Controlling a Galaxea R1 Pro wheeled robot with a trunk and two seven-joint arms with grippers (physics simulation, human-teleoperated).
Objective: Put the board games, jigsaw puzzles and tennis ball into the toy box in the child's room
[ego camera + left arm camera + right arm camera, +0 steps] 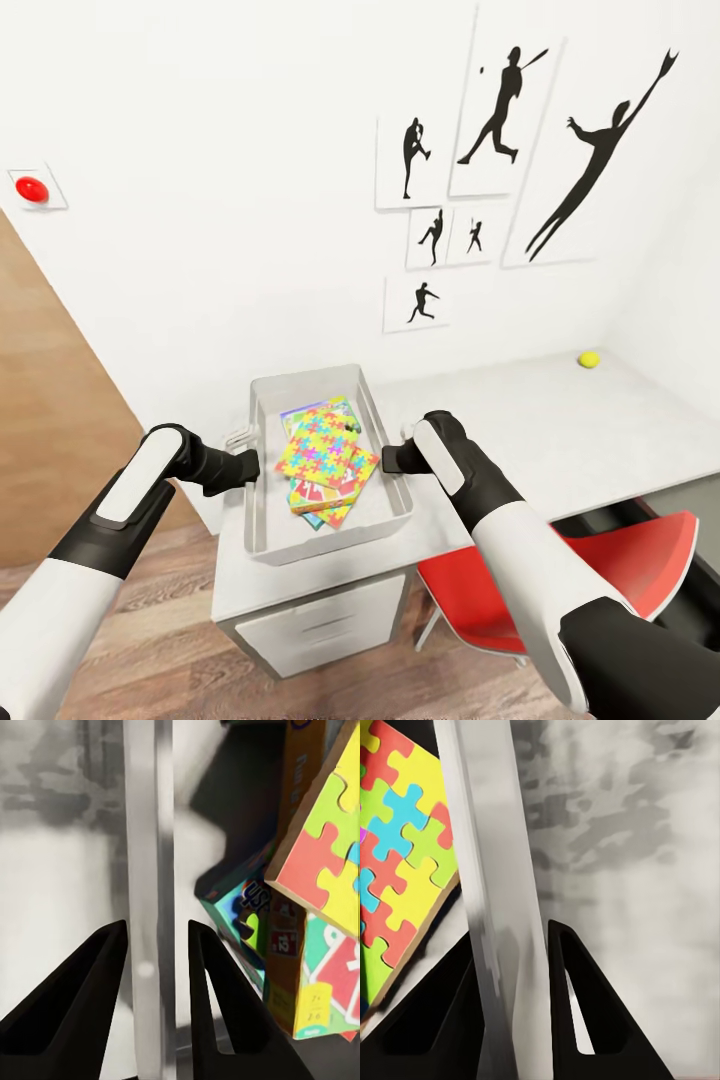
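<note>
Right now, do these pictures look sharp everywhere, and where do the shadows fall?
Head view: crisp and evenly lit, with a soft shadow under the puzzle inside the toy box. Left wrist view: the box wall between the left pincer fingers is smeared, and a dark shadow lies behind the boxes. Right wrist view: the wall by the right pincer is blurred, and the table surface looks mottled.

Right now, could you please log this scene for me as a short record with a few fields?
Toy box: grey toy box on the white table, near its left end
Contents: jigsaw puzzle on top of other flat game boxes
Left gripper: straddling the box's left wall
Right gripper: fingers on either side of the box's right wall
Outstanding: tennis ball on the table's far right, by the wall
Nearby: red chair under the table
</note>
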